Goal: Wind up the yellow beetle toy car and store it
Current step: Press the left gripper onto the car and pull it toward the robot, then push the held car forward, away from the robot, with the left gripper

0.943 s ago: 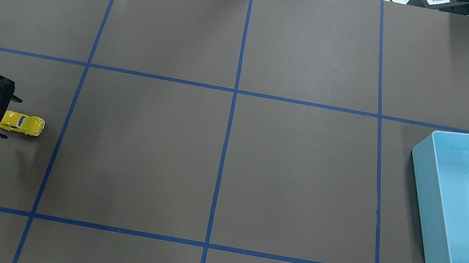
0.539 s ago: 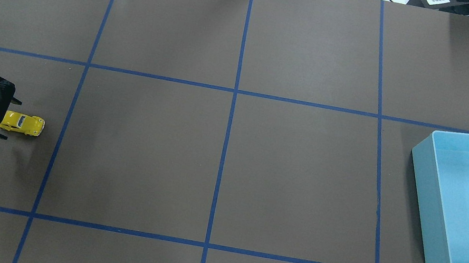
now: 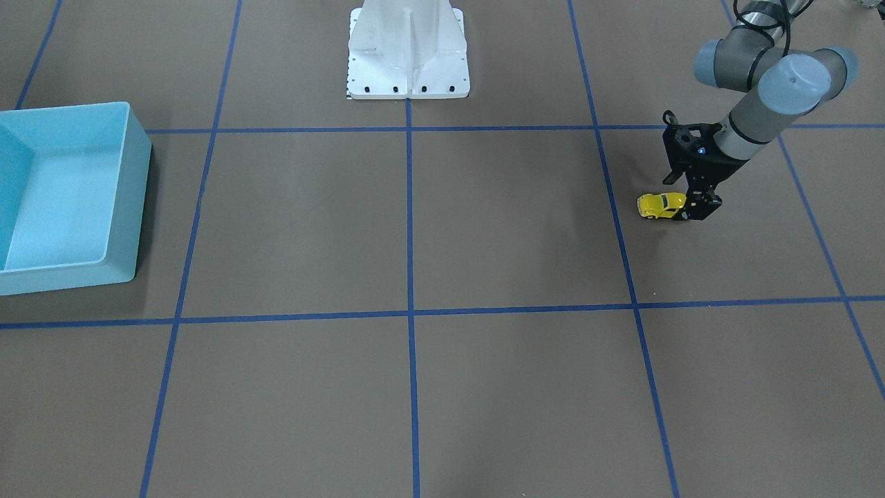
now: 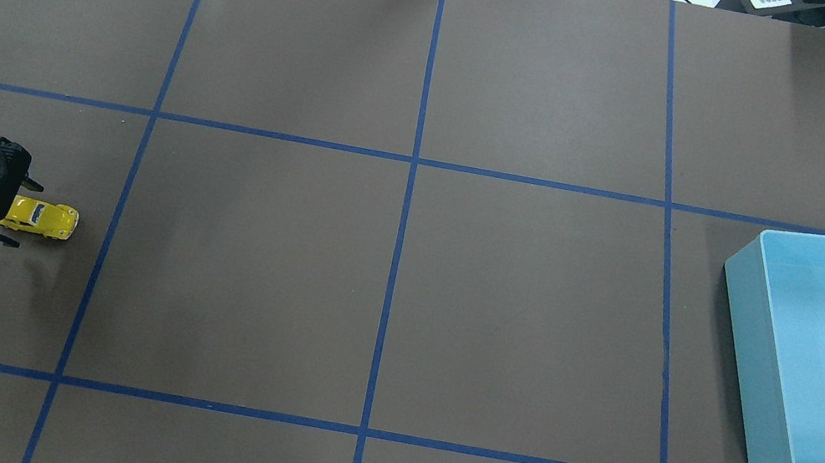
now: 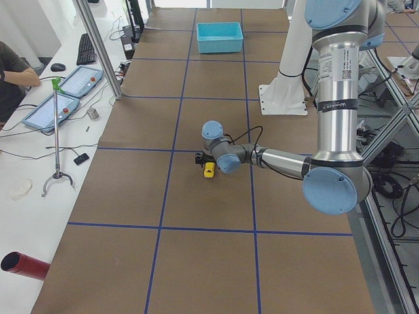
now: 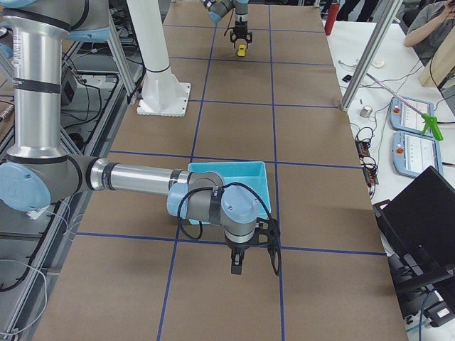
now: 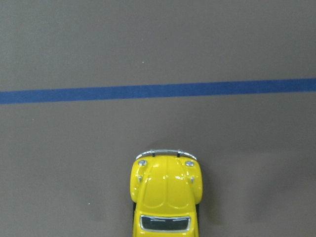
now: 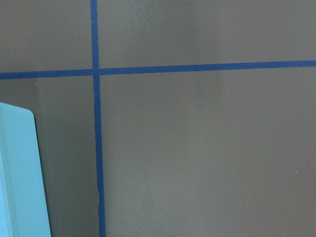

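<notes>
The yellow beetle toy car [image 4: 46, 218] stands on its wheels on the brown table at my far left, nose pointing toward the middle. It also shows in the front view [image 3: 660, 205] and fills the bottom of the left wrist view [image 7: 165, 192]. My left gripper [image 4: 15, 214] is low over the car's rear, with its jaws apart on either side of it. The light blue bin [image 4: 741, 340] is at the far right. My right gripper [image 6: 237, 267] hangs over the table beside the bin. It is open.
Blue tape lines divide the brown table cover into squares. The white robot base plate [image 3: 408, 86] sits at the table's near middle edge. Operators, tablets and a laptop are on a side bench [image 6: 412, 135] beyond the table's far edge.
My left gripper has crept slightly toward the car and its jaws have narrowed a little. The car has not moved.
</notes>
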Available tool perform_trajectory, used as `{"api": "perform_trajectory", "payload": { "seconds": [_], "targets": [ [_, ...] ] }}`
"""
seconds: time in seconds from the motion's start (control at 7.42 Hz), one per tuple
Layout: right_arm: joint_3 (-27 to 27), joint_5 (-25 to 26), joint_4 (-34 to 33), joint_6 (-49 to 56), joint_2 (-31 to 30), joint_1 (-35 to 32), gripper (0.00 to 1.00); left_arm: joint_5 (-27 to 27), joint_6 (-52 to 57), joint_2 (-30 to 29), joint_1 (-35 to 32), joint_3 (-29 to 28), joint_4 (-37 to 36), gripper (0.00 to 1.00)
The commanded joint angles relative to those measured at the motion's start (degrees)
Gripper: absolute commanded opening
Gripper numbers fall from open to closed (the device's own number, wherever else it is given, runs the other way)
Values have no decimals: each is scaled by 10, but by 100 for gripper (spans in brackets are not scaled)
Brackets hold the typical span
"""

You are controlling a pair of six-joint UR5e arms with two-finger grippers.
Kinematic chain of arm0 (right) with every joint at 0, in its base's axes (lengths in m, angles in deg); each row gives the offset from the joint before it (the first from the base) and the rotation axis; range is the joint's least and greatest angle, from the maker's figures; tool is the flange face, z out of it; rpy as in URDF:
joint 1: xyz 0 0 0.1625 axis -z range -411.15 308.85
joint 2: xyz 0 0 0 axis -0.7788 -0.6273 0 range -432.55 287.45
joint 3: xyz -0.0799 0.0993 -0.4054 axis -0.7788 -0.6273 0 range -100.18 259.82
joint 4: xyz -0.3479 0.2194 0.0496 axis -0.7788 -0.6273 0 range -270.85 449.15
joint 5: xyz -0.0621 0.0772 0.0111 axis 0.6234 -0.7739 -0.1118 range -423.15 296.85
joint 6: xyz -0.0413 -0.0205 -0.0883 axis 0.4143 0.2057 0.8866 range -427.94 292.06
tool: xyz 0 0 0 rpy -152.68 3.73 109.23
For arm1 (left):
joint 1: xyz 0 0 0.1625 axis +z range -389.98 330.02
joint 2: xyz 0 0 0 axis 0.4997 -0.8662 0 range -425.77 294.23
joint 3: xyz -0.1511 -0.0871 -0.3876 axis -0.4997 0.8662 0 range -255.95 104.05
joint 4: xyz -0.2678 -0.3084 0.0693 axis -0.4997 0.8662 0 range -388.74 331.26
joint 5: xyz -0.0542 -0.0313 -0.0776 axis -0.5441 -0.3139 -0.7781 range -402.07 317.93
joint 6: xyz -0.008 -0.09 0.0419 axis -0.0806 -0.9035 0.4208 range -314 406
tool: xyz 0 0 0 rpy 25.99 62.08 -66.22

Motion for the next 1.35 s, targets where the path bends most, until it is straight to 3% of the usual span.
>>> {"api": "perform_trajectory", "payload": {
  "seconds": [0.0,0.27,0.54,0.81,1.21],
  "targets": [
    [0,0,0,0,0,-1,100,1,0,-1,1,-5,-1,87],
    [0,0,0,0,0,0,100,0,-3,-5,1,-7,-1,82],
    [0,0,0,0,0,0,100,1,-7,-6,3,-7,-1,66],
    [0,0,0,0,0,0,100,1,-7,-8,0,-5,-1,38],
    [0,0,0,0,0,0,100,-1,-8,-19,-30,28,15,20]
  ]
}}
